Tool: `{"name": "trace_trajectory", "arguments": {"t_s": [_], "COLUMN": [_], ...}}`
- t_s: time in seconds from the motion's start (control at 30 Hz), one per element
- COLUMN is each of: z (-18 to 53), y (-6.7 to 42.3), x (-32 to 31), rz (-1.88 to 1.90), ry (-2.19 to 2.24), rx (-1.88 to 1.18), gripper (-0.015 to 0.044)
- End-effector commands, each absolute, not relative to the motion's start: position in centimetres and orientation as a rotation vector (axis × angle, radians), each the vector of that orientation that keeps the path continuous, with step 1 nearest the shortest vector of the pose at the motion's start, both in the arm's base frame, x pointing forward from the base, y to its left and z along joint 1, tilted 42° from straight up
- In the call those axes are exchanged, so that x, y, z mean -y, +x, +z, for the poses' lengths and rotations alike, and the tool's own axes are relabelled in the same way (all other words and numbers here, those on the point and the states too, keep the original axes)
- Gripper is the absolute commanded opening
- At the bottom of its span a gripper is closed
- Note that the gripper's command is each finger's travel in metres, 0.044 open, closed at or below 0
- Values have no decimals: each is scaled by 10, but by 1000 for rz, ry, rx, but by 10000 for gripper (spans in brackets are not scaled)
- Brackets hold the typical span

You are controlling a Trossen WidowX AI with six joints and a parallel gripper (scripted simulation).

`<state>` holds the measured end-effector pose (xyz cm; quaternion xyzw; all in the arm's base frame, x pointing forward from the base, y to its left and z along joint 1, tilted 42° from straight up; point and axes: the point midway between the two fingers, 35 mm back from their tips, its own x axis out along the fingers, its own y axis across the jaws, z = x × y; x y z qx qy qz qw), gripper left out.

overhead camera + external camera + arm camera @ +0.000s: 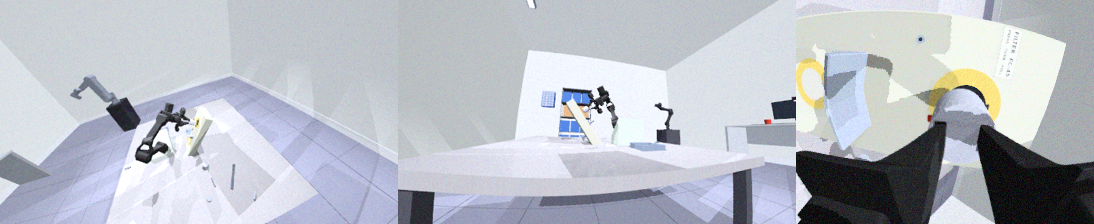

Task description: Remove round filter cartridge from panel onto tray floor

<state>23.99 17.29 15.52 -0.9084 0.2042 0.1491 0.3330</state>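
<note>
In the centre of the wrist view, your gripper [958,137] is clenched on the pale round filter cartridge [960,123], which sits just in front of the yellow ring [989,92] on the cream service panel [896,63], apparently partly drawn out of its socket. The grip looks shallow, at the fingertips only. If you pull off-axis, the cartridge could jam in the ring or slip free and drop short of the blue tray [648,145].
</note>
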Motion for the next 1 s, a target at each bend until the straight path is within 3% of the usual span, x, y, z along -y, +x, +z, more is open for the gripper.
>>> {"name": "trace_trajectory", "arguments": {"t_s": [0.0, 0.6, 0.73, 0.97], "z": [150, 110, 112, 112], "y": [235, 214, 216, 216], "x": [-165, -126, -132, -132], "rz": [379, 380, 395, 395], "ry": [-2362, -2363, -2380, -2380], "rx": [-528, -528, -537, -537], "gripper": [0, 0, 105, 115]}}
